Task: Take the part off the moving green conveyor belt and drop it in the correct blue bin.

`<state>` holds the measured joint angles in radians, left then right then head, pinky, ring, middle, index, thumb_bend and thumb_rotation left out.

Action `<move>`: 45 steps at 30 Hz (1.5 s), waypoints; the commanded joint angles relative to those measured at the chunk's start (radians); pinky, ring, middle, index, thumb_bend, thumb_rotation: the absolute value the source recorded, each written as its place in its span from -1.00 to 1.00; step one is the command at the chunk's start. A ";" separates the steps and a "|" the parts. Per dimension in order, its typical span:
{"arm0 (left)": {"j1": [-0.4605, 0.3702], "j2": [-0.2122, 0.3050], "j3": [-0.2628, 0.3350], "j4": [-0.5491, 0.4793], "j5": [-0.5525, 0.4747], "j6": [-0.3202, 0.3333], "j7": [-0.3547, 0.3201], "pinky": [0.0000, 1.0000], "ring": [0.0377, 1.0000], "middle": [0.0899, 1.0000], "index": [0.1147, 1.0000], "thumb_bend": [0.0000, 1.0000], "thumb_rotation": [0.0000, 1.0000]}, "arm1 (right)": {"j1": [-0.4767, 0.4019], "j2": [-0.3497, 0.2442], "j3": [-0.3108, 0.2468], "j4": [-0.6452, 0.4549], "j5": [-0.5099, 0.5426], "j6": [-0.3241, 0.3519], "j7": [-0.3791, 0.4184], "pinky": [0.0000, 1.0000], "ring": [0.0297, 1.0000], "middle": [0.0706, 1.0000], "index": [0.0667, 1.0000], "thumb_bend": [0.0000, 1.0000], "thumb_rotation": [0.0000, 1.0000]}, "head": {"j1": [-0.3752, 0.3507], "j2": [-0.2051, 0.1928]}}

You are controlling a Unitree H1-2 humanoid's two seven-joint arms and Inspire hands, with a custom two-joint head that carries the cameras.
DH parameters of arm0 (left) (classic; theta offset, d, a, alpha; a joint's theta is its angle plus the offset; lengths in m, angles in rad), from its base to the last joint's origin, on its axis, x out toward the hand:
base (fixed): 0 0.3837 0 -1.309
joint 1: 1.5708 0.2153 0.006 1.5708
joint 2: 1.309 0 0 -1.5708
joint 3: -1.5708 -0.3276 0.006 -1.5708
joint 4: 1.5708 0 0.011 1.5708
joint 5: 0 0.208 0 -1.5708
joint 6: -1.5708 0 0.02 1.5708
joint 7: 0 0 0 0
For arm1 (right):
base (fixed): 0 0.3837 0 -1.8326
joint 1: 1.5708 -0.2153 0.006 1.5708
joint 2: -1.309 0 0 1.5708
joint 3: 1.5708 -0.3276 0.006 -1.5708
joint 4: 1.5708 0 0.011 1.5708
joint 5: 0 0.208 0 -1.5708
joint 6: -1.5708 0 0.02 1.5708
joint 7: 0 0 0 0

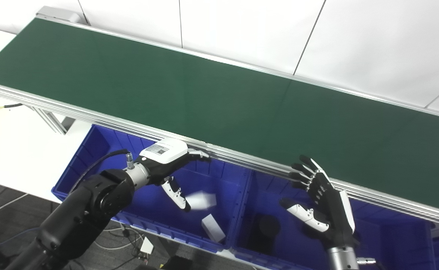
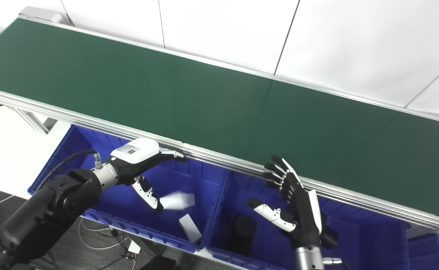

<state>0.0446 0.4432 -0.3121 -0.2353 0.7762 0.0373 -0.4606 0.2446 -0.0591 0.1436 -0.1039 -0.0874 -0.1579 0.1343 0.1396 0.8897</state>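
The green conveyor belt (image 1: 212,97) runs diagonally across the view and carries no part. My left hand (image 1: 167,161) hovers open over the left blue bin (image 1: 80,165), fingers spread. A blurred white block (image 1: 203,200) hangs in the air just beyond its thumb, above the bin floor. Another white block (image 1: 212,227) lies in the same bin near its front wall. My right hand (image 1: 322,198) stands open over the middle blue bin (image 1: 241,195), palm to the left, fingers near the belt's rail. A dark cylinder (image 1: 266,227) rests in that bin.
An aluminium rail (image 1: 241,159) edges the belt's near side, just above the bins. A third blue bin (image 1: 399,240) sits to the right. White wall panels stand behind the belt. Cables and a small white box (image 1: 146,245) lie on the floor below.
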 commanded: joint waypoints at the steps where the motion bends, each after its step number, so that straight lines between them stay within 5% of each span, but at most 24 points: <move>1: -0.021 -0.002 0.010 -0.038 -0.017 0.019 -0.006 0.64 0.73 0.81 0.80 0.96 -0.39 | -0.003 0.006 0.000 -0.027 0.010 -0.002 -0.006 0.37 0.48 0.58 0.72 0.53 -0.27 | 0.001 -0.001; 13: -0.004 -0.028 0.031 -0.090 -0.081 0.024 0.011 0.61 0.69 0.74 0.71 0.97 -0.48 | 0.007 0.010 0.002 -0.020 0.018 -0.005 -0.005 0.38 0.49 0.58 0.71 0.52 -0.31 | -0.026 -0.034; 20: 0.035 -0.115 0.096 -0.081 -0.302 0.018 0.058 0.54 0.69 0.72 0.69 0.78 -0.30 | 0.008 0.018 0.011 0.020 0.002 -0.044 -0.014 0.38 0.48 0.58 0.72 0.51 -0.31 | -0.084 -0.081; 27: 0.075 -0.243 0.135 0.049 -0.587 -0.128 0.120 0.47 0.62 0.70 0.72 0.81 0.14 | 0.007 0.017 0.020 0.060 -0.005 -0.073 -0.022 0.40 0.50 0.59 0.72 0.50 -0.31 | -0.155 -0.147; 34: 0.101 -0.354 0.113 0.190 -0.635 -0.227 0.191 0.44 0.62 0.71 0.74 0.83 0.28 | 0.002 0.022 0.030 0.112 -0.025 -0.118 -0.040 0.37 0.49 0.59 0.72 0.47 -0.02 | -0.226 -0.213; 37: 0.113 -0.397 0.124 0.242 -0.713 -0.240 0.194 0.49 0.62 0.69 0.74 0.64 0.29 | 0.000 0.027 0.036 0.137 -0.027 -0.141 -0.046 0.36 0.48 0.59 0.74 0.47 0.09 | -0.244 -0.231; 45: 0.116 -0.383 0.160 0.373 -0.825 -0.293 0.166 0.59 0.65 0.69 0.75 0.61 0.44 | -0.006 0.056 0.048 0.206 -0.036 -0.193 -0.066 0.36 0.49 0.58 0.73 0.51 0.22 | -0.339 -0.294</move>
<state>0.1667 0.0432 -0.1600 0.1488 -0.0172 -0.2074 -0.2840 0.2509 -0.0157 0.1860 0.1110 -0.1269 -0.2877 0.0756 -0.1871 0.6013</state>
